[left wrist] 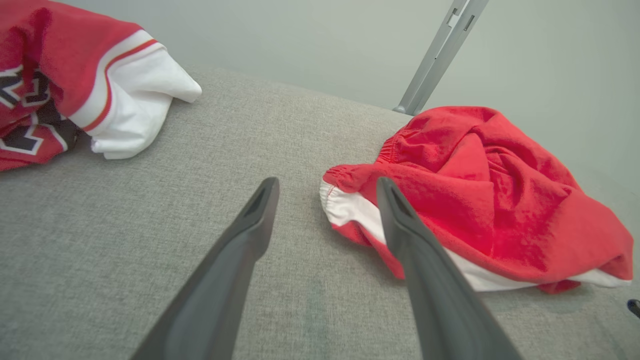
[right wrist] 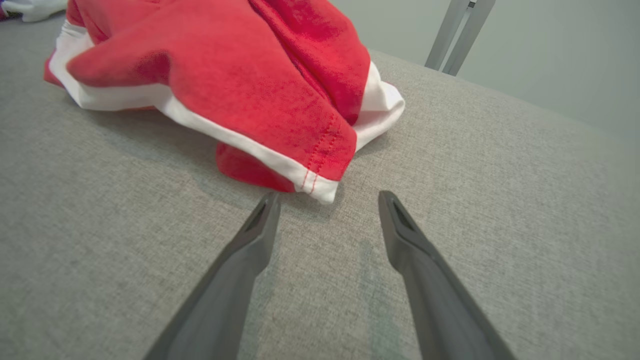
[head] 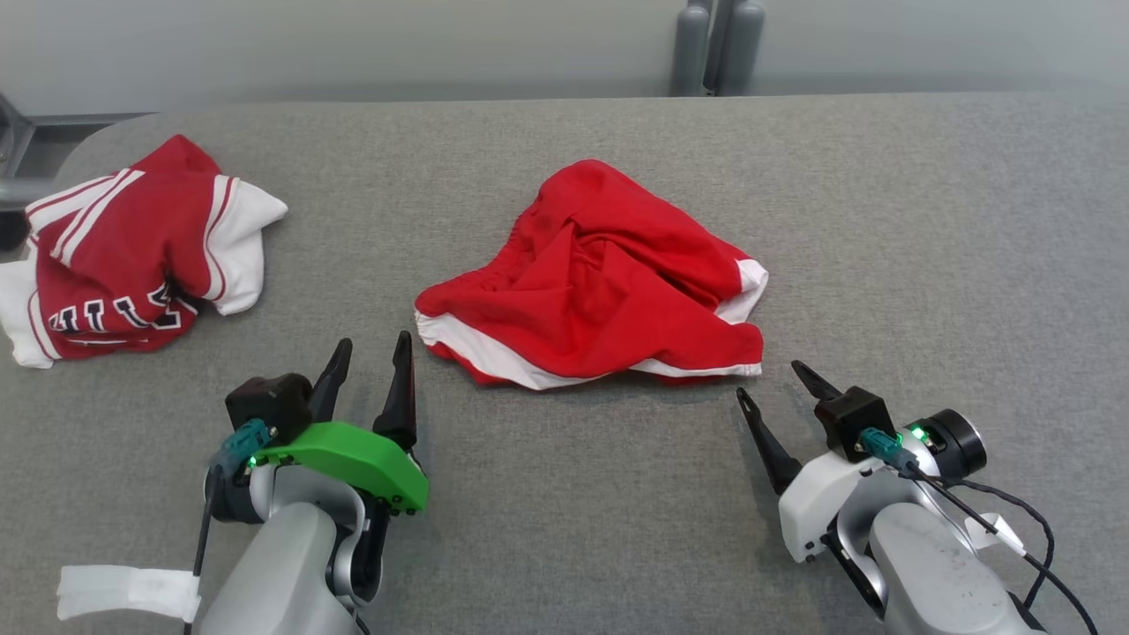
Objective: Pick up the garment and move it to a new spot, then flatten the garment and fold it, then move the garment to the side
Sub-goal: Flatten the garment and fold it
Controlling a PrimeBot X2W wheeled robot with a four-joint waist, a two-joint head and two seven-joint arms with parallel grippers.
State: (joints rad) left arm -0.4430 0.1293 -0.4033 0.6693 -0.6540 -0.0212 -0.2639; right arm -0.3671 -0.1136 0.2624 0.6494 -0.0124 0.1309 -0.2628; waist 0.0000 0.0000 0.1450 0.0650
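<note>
At the middle of the grey table [head: 926, 265] the red shorts [head: 600, 282] lie in a crumpled heap, white trim along the near edge. A second red-and-white jersey [head: 132, 247] sits well apart at the far left, not part of this step.

The left gripper [head: 372, 346] is low over the table just beside the heap's left end, fingers spread, holding nothing. The right gripper [head: 769, 381] is just beside the right end, fingers also spread and empty. Neither touches the cloth.

Likely step: start of flattening, with grips not yet taken.

To do it well:
- The left should take the gathered waistband end [left wrist: 350, 176], which its wrist view shows right ahead.
- The right should take the stitched hem corner [right wrist: 320, 185], lying just past its fingertips.
- Pinch one layer only and slide a finger under the edge, since grabbing a whole fold keeps the twist.
- Then lift slightly and draw the two ends apart evenly.
- Risk: the middle is twisted over itself and may need a shake or a second regrip.
</note>
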